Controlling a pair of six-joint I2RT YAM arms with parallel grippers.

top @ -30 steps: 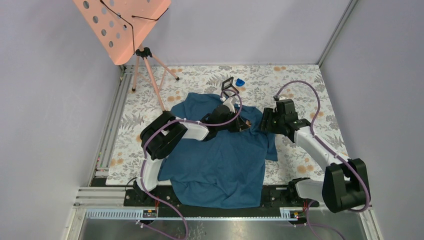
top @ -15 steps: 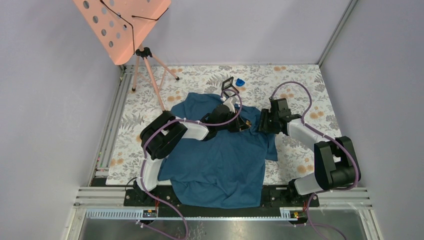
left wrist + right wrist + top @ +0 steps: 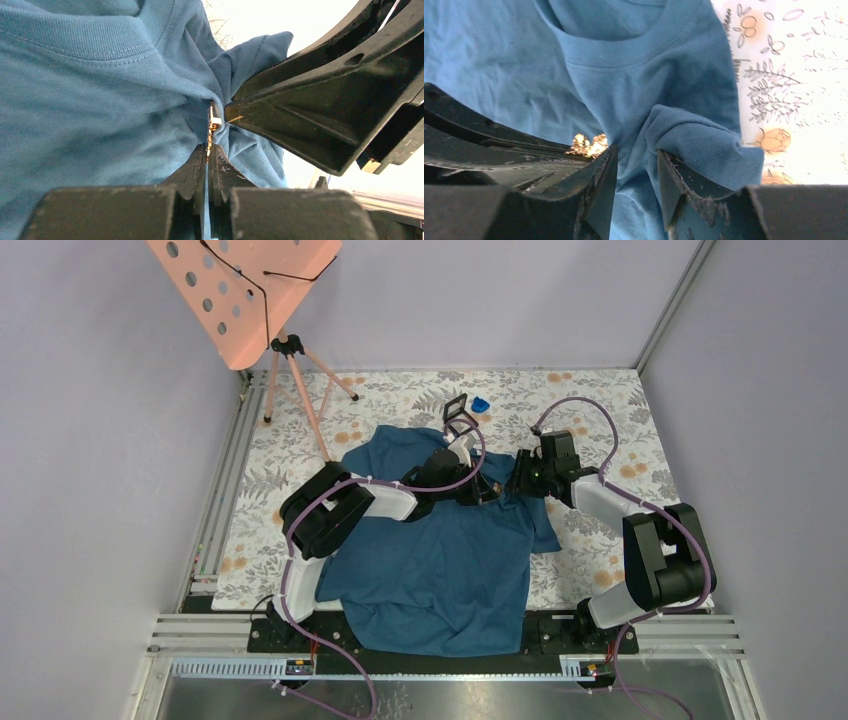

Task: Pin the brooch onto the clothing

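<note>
The teal-blue T-shirt (image 3: 440, 560) lies spread on the table, neck toward the back. My left gripper (image 3: 487, 488) is over the shirt's right shoulder, shut on the brooch (image 3: 212, 125), a small glittering piece pressed against a fold of fabric (image 3: 100, 100). The left gripper (image 3: 208, 148) shows its fingers closed edge to edge. My right gripper (image 3: 518, 480) faces it from the right, tip to tip. In the right wrist view the right gripper (image 3: 636, 152) is open with a raised fold of shirt (image 3: 684, 135) between its fingers. The brooch (image 3: 588, 145) sparkles just left of them.
A black square case (image 3: 457, 412) and a small blue object (image 3: 480, 404) sit behind the shirt. A pink music stand (image 3: 245, 290) on a tripod stands at the back left. A floral cloth (image 3: 600, 400) covers the table; walls close in left and right.
My right gripper has moved left toward the left gripper and over the shirt's shoulder, its elbow folding in. The left arm has stayed in place with the brooch.
</note>
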